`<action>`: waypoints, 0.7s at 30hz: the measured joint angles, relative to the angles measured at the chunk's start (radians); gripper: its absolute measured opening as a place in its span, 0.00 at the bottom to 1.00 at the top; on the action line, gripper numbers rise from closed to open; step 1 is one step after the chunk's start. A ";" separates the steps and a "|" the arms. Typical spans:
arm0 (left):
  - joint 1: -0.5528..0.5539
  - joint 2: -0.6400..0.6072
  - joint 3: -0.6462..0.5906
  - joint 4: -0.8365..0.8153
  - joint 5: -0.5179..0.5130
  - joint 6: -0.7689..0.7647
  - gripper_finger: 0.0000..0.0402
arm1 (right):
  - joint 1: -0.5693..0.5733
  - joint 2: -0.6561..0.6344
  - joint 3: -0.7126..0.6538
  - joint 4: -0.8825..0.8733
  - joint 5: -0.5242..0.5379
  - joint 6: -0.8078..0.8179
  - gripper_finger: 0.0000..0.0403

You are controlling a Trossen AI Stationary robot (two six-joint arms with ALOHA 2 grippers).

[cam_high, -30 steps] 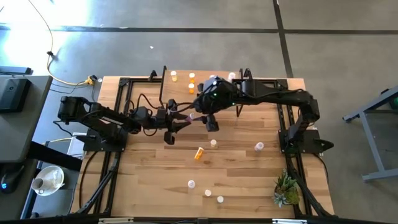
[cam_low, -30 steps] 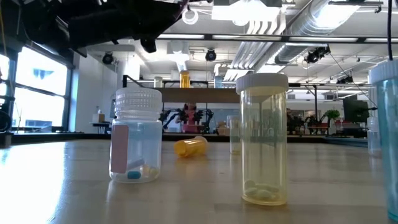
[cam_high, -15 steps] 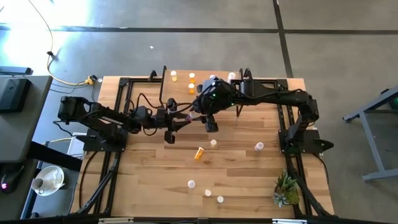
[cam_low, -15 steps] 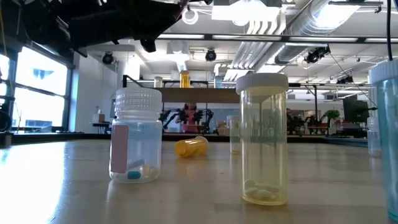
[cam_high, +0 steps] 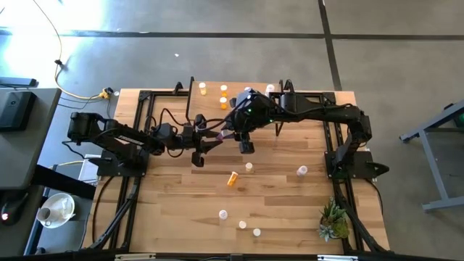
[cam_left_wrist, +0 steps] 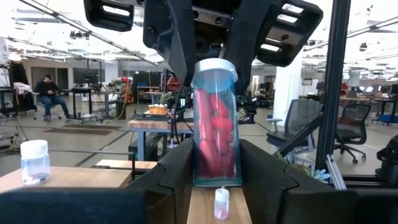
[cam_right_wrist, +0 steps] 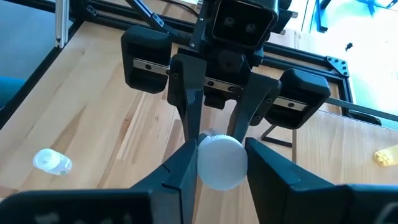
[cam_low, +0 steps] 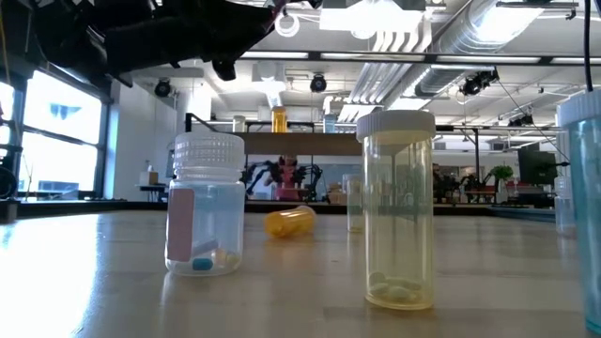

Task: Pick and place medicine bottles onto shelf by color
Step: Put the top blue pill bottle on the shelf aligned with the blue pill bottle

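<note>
A pale blue bottle (cam_left_wrist: 215,127) with red pills and a white cap is held in the air between both grippers above the table's middle (cam_high: 223,135). My left gripper (cam_left_wrist: 215,163) reaches level from the table's left and is shut on it. My right gripper (cam_right_wrist: 222,163) comes from above and is shut on its cap. The shelf (cam_low: 300,143) stands at the far edge, with an orange bottle (cam_low: 279,119) upright on it. Other bottles stand on the shelf in the high view (cam_high: 223,91). My left gripper pinches the bottle's lower body (cam_left_wrist: 199,168) between its two fingers, coming level from the table's left. The bottle stands upright, cap up, clear of the table. My right gripper pinches the white cap (cam_right_wrist: 221,155) between its two fingers, pointing down from above.
An orange bottle (cam_high: 232,178) lies on the table's middle. Several white-capped bottles stand around it (cam_high: 249,167) (cam_high: 301,171) and near the front edge (cam_high: 242,225). A whitish bottle (cam_low: 205,208) and a yellowish one (cam_low: 398,211) stand close to the low camera. A small plant (cam_high: 333,221) stands front right.
</note>
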State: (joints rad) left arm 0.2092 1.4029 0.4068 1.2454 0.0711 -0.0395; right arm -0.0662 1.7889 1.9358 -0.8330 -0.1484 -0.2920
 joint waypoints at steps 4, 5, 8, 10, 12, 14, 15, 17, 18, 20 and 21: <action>0.000 0.000 0.000 -0.001 -0.001 -0.001 0.27 | 0.000 0.000 0.000 0.000 0.000 0.003 0.26; 0.000 0.000 0.000 -0.004 -0.001 -0.001 0.27 | 0.000 0.000 0.000 -0.001 0.000 0.003 0.26; 0.000 0.000 0.001 -0.007 -0.002 -0.001 0.27 | 0.000 0.000 0.000 -0.002 -0.001 0.003 0.26; 0.000 0.000 0.001 -0.007 -0.003 -0.001 0.27 | 0.000 0.000 0.000 -0.002 -0.001 0.003 0.26; 0.000 0.000 0.001 -0.007 -0.003 -0.001 0.28 | 0.000 0.000 0.000 -0.002 -0.001 0.003 0.26; 0.000 0.000 0.001 -0.008 0.001 0.013 0.28 | 0.000 0.000 0.000 -0.002 -0.002 0.004 0.26; 0.000 0.000 0.001 -0.009 0.005 0.022 0.28 | 0.000 0.000 0.000 -0.002 -0.002 0.005 0.26; 0.000 0.000 0.001 -0.015 0.007 0.033 0.28 | 0.000 0.000 0.000 -0.004 -0.002 0.020 0.26; 0.000 0.000 0.002 -0.017 0.008 0.038 0.28 | 0.000 0.000 0.000 -0.007 -0.003 0.023 0.26; 0.001 0.000 0.002 -0.023 0.006 0.052 0.30 | 0.000 0.000 0.000 -0.015 0.006 0.024 0.26; 0.001 0.000 0.002 -0.027 0.004 0.055 0.32 | 0.001 0.000 0.000 -0.019 0.016 0.025 0.26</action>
State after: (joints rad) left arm 0.2103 1.4029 0.4084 1.2189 0.0753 0.0152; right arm -0.0651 1.7885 1.9358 -0.8517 -0.1329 -0.2673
